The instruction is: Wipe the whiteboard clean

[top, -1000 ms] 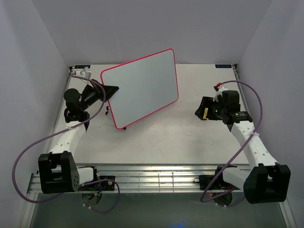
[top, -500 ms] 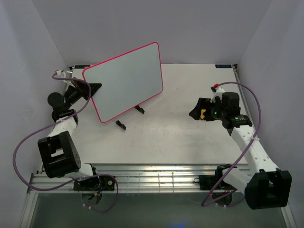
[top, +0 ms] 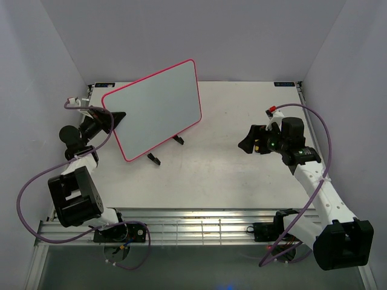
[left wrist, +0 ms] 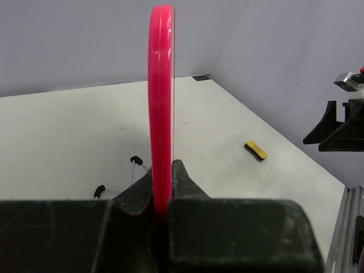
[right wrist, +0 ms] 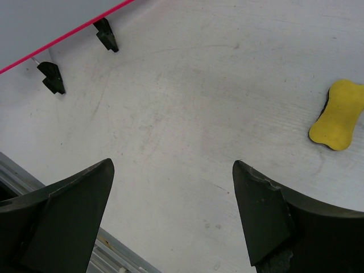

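The whiteboard [top: 154,109], white with a thin pink-red frame, is tilted up at the back left on its black clip feet [top: 154,159]. Its face looks blank. My left gripper [top: 115,116] is shut on the board's left edge. In the left wrist view the pink frame [left wrist: 161,85] runs edge-on between the fingers [left wrist: 162,173]. My right gripper [top: 248,140] is open and empty over the table right of centre [right wrist: 173,166]. A small yellow eraser block [right wrist: 336,115] lies flat on the table just beside it and also shows in the left wrist view [left wrist: 256,151].
The side walls stand close on both sides. A metal rail [top: 199,226] runs along the near edge. Purple cables [top: 36,181] loop from both arms. The board's feet show at the top left of the right wrist view [right wrist: 51,77].
My left arm has drawn back to the left and carried the whiteboard left with it, its feet now trailing on the table. My right gripper has edged slightly left.
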`<state>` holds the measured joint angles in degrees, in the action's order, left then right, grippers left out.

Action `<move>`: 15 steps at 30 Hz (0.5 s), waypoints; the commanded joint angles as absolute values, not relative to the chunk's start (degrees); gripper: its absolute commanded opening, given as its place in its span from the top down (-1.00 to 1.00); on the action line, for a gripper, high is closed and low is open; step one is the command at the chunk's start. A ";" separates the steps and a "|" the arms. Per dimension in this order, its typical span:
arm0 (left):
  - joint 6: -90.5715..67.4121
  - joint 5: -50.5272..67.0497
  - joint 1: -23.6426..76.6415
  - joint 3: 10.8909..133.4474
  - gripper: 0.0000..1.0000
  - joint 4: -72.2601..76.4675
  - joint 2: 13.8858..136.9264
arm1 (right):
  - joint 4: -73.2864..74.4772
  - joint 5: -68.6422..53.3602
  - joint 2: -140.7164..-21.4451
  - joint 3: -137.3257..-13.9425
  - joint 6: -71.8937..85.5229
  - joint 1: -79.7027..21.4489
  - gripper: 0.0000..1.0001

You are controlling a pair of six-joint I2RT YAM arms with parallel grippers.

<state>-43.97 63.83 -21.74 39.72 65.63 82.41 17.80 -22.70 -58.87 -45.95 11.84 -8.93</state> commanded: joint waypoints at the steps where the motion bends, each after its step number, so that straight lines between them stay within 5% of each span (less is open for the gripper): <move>1: -45.70 57.92 -22.32 39.47 1.00 74.35 80.77 | 15.38 -23.64 -57.92 -45.53 11.60 -9.75 -0.80; 15: -47.37 58.71 -25.05 34.54 1.00 79.70 83.05 | 14.50 -24.17 -58.54 -45.00 11.43 -10.72 -0.80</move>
<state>-45.76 62.46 -23.88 34.00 70.15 83.61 17.28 -22.94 -58.87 -45.60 11.77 -10.33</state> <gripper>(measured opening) 0.135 0.900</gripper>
